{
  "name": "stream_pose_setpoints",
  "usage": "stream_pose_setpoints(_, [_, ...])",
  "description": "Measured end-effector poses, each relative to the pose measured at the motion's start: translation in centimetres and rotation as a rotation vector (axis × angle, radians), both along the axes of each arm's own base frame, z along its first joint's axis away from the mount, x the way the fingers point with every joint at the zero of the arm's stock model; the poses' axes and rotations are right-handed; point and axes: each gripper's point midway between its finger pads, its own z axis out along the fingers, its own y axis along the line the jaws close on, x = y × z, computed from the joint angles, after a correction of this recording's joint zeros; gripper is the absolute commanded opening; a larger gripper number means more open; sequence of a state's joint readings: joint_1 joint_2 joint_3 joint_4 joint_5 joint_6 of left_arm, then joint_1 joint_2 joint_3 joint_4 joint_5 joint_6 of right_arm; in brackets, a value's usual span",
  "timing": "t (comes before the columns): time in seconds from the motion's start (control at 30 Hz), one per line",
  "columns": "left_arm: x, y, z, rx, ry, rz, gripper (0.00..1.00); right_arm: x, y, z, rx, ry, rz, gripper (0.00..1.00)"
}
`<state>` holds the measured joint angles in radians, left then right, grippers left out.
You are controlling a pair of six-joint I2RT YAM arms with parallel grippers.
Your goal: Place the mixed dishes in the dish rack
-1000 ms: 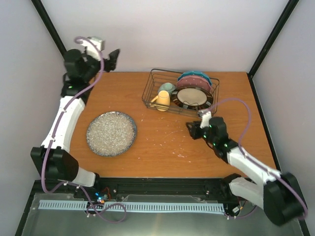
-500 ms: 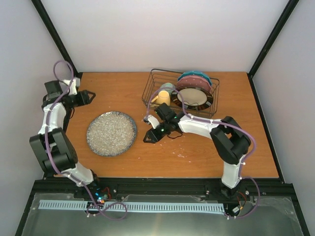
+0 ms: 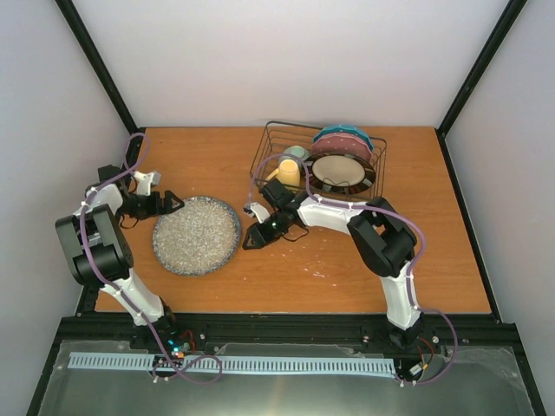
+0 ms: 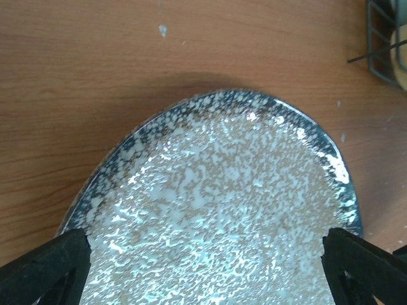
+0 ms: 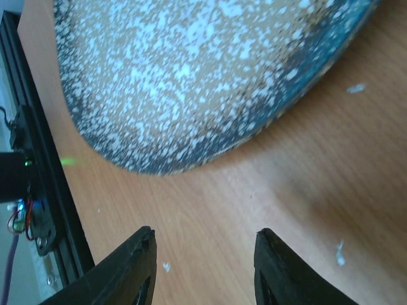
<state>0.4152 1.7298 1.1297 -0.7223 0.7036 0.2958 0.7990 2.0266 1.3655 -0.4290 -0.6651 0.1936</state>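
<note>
The grey speckled plate [image 3: 197,235] lies flat on the table left of centre. My left gripper [image 3: 172,204] is at its upper left edge, open wide. In the left wrist view the plate [image 4: 216,210] fills the space between the two fingertips [image 4: 365,267]. My right gripper [image 3: 251,240] sits low at the plate's right side, open and empty. In the right wrist view its fingers [image 5: 130,270] hover over bare wood just short of the rim [image 5: 191,82]. The dish rack [image 3: 269,143] at the back holds the yellow mug [image 3: 288,174], green bowl [image 3: 296,154], teal plate [image 3: 345,133], pink plate [image 3: 340,144] and cream plate [image 3: 338,172].
The rack's corner wire [image 4: 385,47] shows at the top right of the left wrist view. A black frame rail [image 5: 28,159] runs along the table's near edge in the right wrist view. White specks dot the wood [image 3: 321,251].
Both arms have swung in on the speckled plate: the left came down from the back left corner, the right crossed over from the right side. The left jaws now stand wider.
</note>
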Motion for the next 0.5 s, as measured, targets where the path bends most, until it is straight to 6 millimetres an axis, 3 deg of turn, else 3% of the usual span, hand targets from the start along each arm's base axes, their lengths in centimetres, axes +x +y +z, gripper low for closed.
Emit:
stream_pose_setpoints(0.37, [-1.5,4.3,-1.2,0.099,0.029,0.068,0.98,1.3,1.0,-3.1,-0.047,0.062,-0.062,0.44])
stream_pose_setpoints(0.5, [-1.9,4.6,-1.8,0.111,0.047,0.069,0.94,1.7,1.8,-3.0,-0.014,0.078,-0.07,0.44])
